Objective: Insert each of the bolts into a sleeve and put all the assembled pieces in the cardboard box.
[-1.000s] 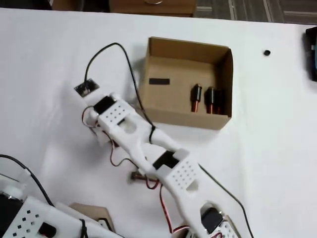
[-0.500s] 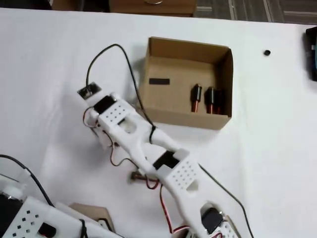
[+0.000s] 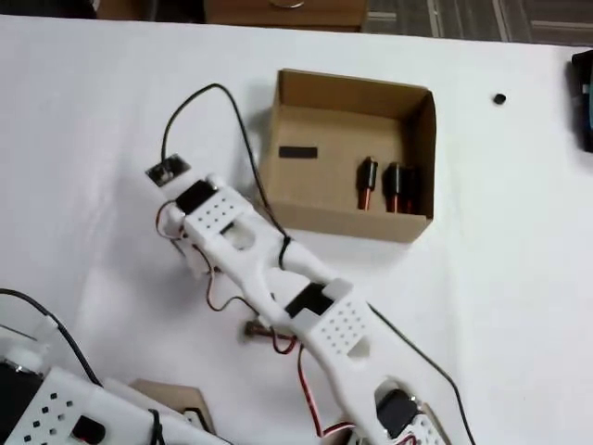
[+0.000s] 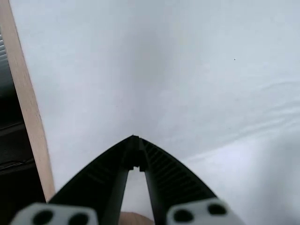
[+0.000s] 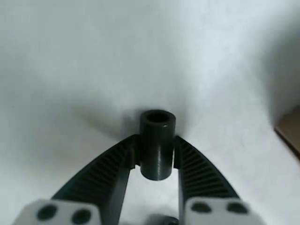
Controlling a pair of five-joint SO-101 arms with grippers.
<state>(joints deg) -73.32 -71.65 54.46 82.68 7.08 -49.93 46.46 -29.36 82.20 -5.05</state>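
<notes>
Slippage worries me most: my right gripper is pinched on the sleeve over the white table. The sleeve is a short, smooth-walled black tube with an open bore, clamped between ribbed black jaws, and if it tilts a bolt would likely catch on the rim instead of sliding in. The loose bolt, a small brownish stub, lies half under that arm's white link and red wires, which could nudge it away — meanwhile my left gripper is closed on nothing and three finished pieces lie in the matte cardboard box.
</notes>
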